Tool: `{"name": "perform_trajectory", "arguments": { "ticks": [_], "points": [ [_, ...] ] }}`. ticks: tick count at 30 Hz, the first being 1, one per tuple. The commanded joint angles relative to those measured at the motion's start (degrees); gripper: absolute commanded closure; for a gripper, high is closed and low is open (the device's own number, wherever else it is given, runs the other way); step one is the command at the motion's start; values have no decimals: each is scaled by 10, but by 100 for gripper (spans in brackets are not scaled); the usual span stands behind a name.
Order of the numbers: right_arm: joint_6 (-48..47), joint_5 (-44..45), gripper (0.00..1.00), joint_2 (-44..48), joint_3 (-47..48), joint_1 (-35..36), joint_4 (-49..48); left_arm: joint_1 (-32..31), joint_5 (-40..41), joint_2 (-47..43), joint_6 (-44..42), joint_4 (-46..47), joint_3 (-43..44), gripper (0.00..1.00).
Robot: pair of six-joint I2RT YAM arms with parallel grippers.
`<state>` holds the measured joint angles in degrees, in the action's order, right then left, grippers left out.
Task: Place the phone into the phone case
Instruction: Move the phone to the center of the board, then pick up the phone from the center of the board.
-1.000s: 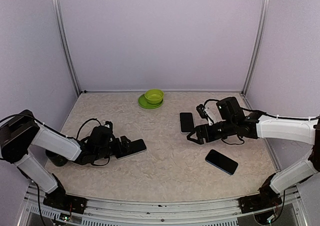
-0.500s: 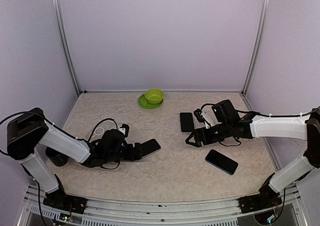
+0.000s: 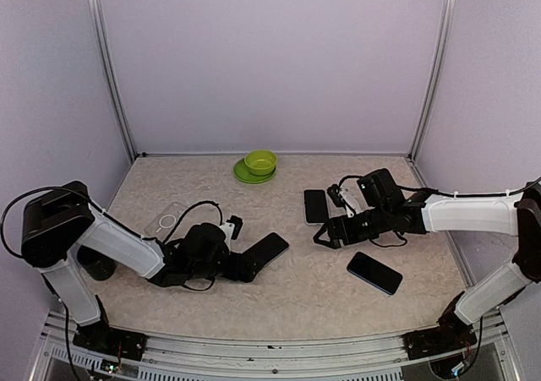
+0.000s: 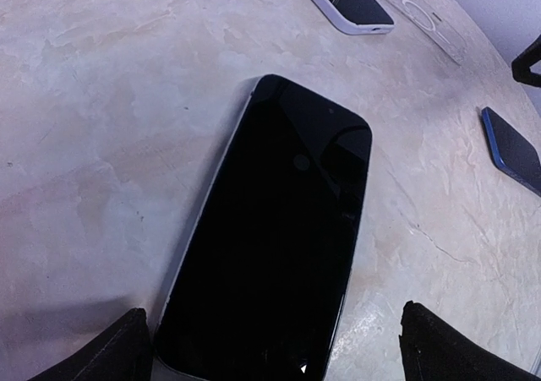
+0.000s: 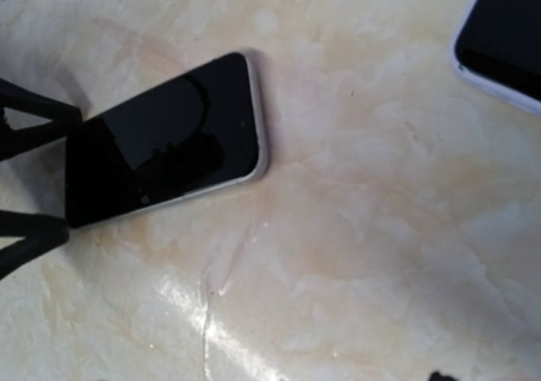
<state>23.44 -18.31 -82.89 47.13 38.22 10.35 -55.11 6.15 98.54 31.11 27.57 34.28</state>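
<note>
Only the left wrist view shows the left gripper point(image 4: 279, 360) spread wide, fingers point(image 4: 118, 351) flanking the phone's point(image 4: 279, 237) near end without pinching; the right gripper point(image 3: 325, 234) hangs open, empty. The phone lies flat, screen up, left of the table point(image 3: 296, 301) centre, long axis diagonal, far end toward the right arm point(image 3: 473, 214)

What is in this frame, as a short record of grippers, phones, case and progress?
left gripper: open, fingers either side of the black phone's near end, not clamped
black phone: flat on the table, screen up
right gripper: open, empty, low beside the white-edged phone
clear case: empty, flat, on the far side of the left arm
other items: blue phone; green bowl on green plate
progress: phone not yet in case
</note>
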Motion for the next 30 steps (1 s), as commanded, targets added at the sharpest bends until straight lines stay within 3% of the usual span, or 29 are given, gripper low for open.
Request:
{"name": "perform_trajectory", "arguments": {
  "ticks": [1,15,18,24,30],
  "points": [
    [-6,5,21,9,3,6,-10,-10,-34,20,-21,-22,-1,1],
    [-48,133,20,-13,80,-20,96,-19,39,-19,-32,-41,-9,1],
    [-50,118,21,-16,88,-46,101,-19,44,-25,-42,-45,-9,1],
    [-93,5,25,-32,97,-44,67,-19,58,-36,-41,-63,-7,1],
    [-131,9,25,-71,125,-33,84,-22,31,-59,-109,-62,-6,1]
  ]
}}
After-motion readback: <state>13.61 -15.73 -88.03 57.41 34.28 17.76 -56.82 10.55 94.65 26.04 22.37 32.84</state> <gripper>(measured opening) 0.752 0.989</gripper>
